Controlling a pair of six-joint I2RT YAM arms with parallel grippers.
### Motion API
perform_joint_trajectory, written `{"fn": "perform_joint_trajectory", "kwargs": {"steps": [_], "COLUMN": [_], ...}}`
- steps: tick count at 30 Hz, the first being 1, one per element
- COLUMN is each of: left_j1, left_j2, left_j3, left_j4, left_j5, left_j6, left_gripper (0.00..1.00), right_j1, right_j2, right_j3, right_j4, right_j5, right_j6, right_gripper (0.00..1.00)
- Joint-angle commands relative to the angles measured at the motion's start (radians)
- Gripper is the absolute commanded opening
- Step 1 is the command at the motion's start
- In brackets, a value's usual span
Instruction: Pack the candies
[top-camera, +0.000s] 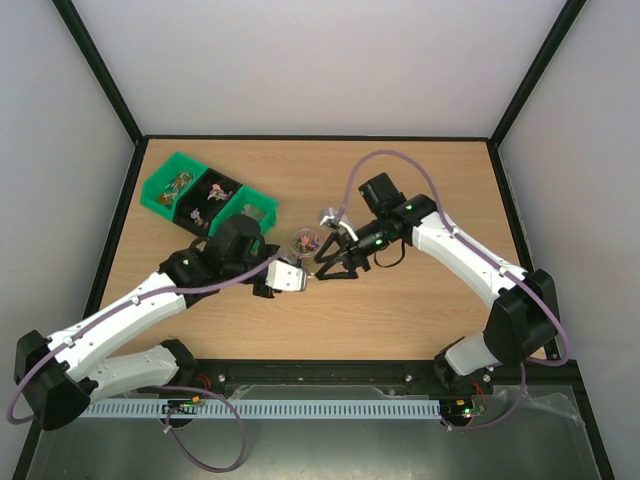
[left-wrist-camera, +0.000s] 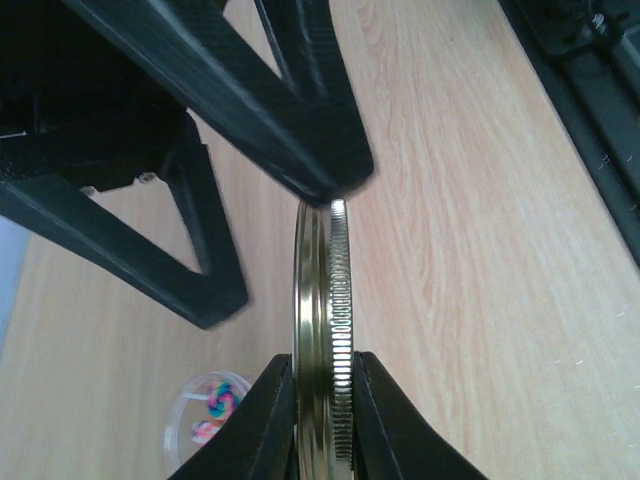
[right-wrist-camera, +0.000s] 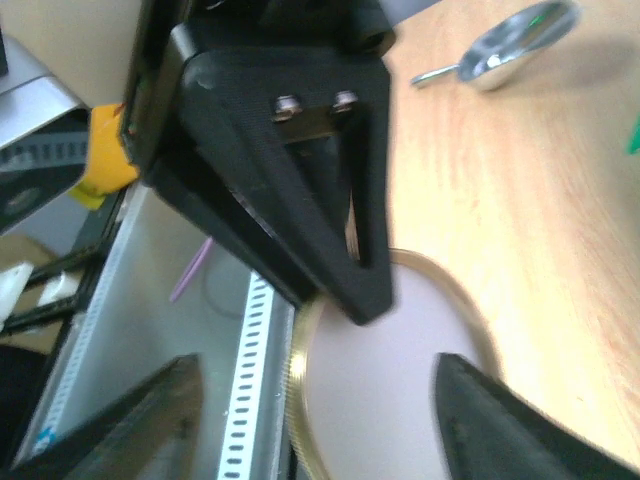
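A small clear jar (top-camera: 303, 241) in the middle of the table holds a few of the candies (left-wrist-camera: 218, 400), pink and swirled. My left gripper (left-wrist-camera: 325, 365) is shut on the edge of a round gold-rimmed lid (left-wrist-camera: 325, 300), held upright just above the wood, near the jar. My right gripper (right-wrist-camera: 318, 370) stands open around the same lid (right-wrist-camera: 400, 390), with the whitish face showing between its spread fingers and no contact visible. Both grippers meet just in front of the jar, the left gripper (top-camera: 300, 277) facing the right gripper (top-camera: 328, 268).
A green tray (top-camera: 160, 195) with three bins of more candies sits at the back left. A shiny metal scoop (top-camera: 328, 218) lies on the left of the table and shows in the right wrist view. The table's black front rail (top-camera: 320, 372) runs near the arm bases.
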Motion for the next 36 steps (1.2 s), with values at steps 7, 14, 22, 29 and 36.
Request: {"fn": "perform_joint_trajectory", "kwargs": {"steps": [7, 14, 22, 29, 36], "left_j1": [0.244, 0.319, 0.344, 0.366, 0.371], "left_j2": [0.216, 0.286, 0.323, 0.338, 0.338], "left_j3": [0.220, 0.279, 0.288, 0.289, 0.282], "left_j4": [-0.213, -0.215, -0.201, -0.194, -0.178], "left_j5": [0.454, 0.597, 0.663, 0.687, 0.689], "left_j6": [-0.229, -0.338, -0.391, -0.409, -0.418], "left_gripper": [0.14, 0.14, 0.14, 0.14, 0.15], "right_j1": [-0.165, -0.163, -0.136, -0.082, -0.073], "right_j2": [-0.138, -0.212, -0.193, -0.192, -0.176], "right_j3": [-0.112, -0.186, -0.172, -0.183, -0.171], "right_j4": [0.166, 0.345, 0.361, 0.353, 0.355], "right_j5": [0.058, 0.186, 0.143, 0.127, 0.150], "right_j6": [0.089, 0.154, 0.196, 0.203, 0.209], "right_gripper": [0.79, 0.76, 0.64, 0.52, 0.32]}}
